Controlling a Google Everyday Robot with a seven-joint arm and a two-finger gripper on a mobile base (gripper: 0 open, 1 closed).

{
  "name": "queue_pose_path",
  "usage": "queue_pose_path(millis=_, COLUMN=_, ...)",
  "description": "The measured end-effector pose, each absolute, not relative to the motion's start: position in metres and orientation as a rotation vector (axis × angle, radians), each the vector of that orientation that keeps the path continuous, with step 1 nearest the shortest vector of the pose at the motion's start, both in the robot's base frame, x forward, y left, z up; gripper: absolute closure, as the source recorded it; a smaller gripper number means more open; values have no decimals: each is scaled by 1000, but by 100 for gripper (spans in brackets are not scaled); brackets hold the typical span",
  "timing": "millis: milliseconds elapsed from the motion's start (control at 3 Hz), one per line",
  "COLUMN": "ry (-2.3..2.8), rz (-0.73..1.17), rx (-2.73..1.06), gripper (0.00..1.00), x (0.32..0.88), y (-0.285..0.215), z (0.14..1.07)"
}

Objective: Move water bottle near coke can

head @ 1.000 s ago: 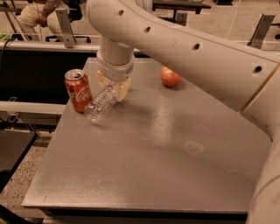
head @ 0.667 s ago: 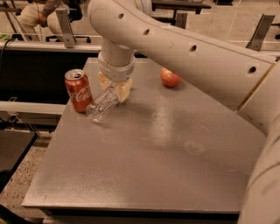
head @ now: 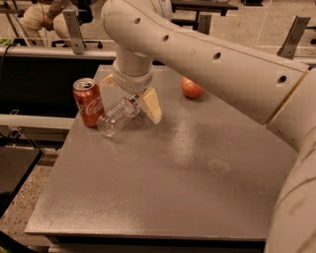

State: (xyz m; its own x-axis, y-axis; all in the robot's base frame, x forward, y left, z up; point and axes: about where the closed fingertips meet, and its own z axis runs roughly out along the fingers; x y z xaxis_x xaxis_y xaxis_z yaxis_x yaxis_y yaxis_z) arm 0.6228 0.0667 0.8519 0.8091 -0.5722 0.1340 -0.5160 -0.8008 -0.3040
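Note:
The water bottle (head: 115, 116), clear and crinkled with a red-and-white label band near its neck, lies on its side on the grey table (head: 163, 188). Its base points front-left and lies right beside the coke can (head: 88, 103). The can is red with white script and a silver top, and stands upright near the table's left edge. My gripper (head: 129, 93) hangs from the big white arm just above the bottle's neck end. Its cream fingers (head: 152, 105) are spread, one on each side of the neck, and do not clamp the bottle.
A red apple (head: 191, 89) sits on the table's far side, right of the gripper. The white arm (head: 217, 64) spans the upper right. A black bench and rail run along the left, with a seated person (head: 39, 15) behind.
The fingers, which were close around the bottle's neck, now stand apart. The bottle lies on the table in about the same place beside the can.

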Motion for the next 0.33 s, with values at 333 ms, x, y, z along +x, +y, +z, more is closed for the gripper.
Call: queue_pose_path(millis=333, ry=840, rz=-320, rx=-2742, gripper=0, x=623, y=67, z=852)
